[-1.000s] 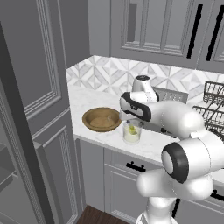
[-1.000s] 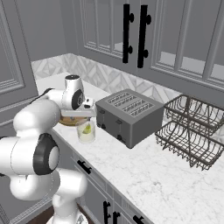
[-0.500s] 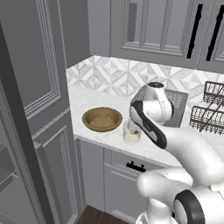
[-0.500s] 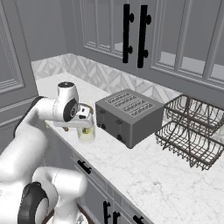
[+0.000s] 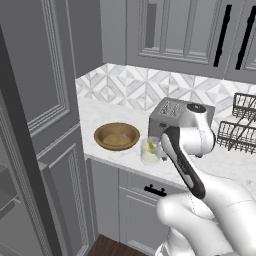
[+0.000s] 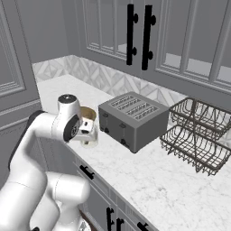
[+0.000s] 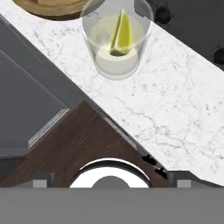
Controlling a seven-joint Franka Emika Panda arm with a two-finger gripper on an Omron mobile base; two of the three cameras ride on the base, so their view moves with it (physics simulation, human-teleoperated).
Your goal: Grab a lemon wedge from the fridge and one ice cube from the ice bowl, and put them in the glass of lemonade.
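Since 0.5 seconds earlier the arm has swung further back from the counter edge, its hand now lower and nearer the cabinet fronts, while the glass, bowl and toaster sit where they were. The claw has edged slightly wider over the last second.

In the left base view, from left to right: the tall grey cabinet panels, then the ice bowl (image 5: 117,136) on the marble counter (image 5: 100,115), then the glass of lemonade (image 5: 149,151) just beside the bowl's right rim, then the toaster (image 5: 176,116) behind it, and the wire rack (image 5: 240,127) at the far right. The white arm crosses in front of the toaster, its wrist close to the glass on the right.

In the hand view the glass of lemonade (image 7: 117,40) stands near the counter's front edge with the lemon wedge (image 7: 122,34) inside it, tilted upright in the pale liquid. The bowl's brown rim (image 7: 52,9) touches the top edge, beside the glass.

The claw is spread fully wide and grips nothing; the glass lies ahead of it, apart from it, untouched.
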